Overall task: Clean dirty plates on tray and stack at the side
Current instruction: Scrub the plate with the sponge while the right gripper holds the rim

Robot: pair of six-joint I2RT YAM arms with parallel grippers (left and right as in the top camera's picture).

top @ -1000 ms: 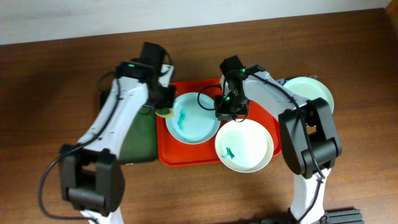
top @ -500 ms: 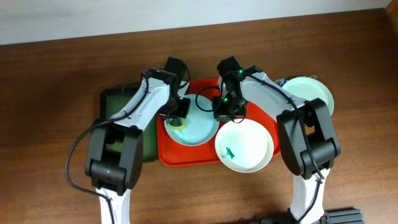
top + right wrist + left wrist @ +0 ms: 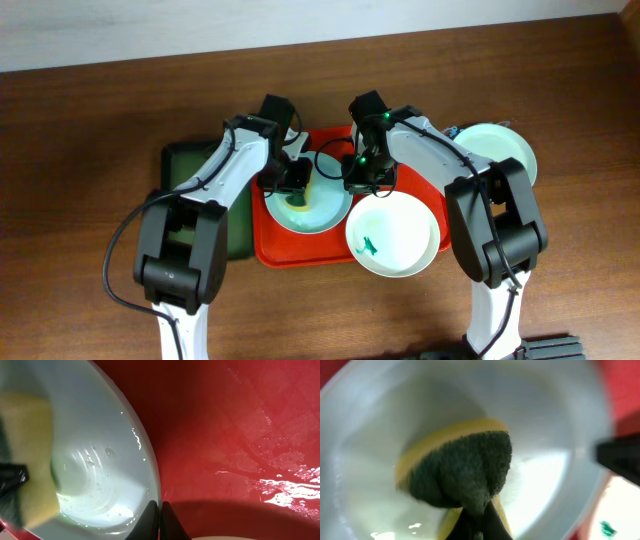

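Note:
A white plate [image 3: 318, 205] lies at the left of the red tray [image 3: 300, 252]. My left gripper [image 3: 294, 181] is shut on a yellow and green sponge [image 3: 460, 470] and presses it inside this plate [image 3: 550, 415]. My right gripper [image 3: 362, 172] is shut on the plate's right rim [image 3: 150, 475], with the red tray [image 3: 240, 435] beside it. The sponge [image 3: 27, 460] shows at the far side of the plate in the right wrist view. A second plate [image 3: 393, 236] with a teal smear sits at the tray's front right. A third plate [image 3: 497, 152] rests on the table at the right.
A dark green tray [image 3: 195, 190] lies left of the red tray, under my left arm. The brown table's [image 3: 90, 150] wood surrounds both trays. A pale wall runs along the back edge.
My left gripper moved right with the sponge, from the plate's left rim into its middle. The teal smears in that plate no longer show. The right gripper stayed put.

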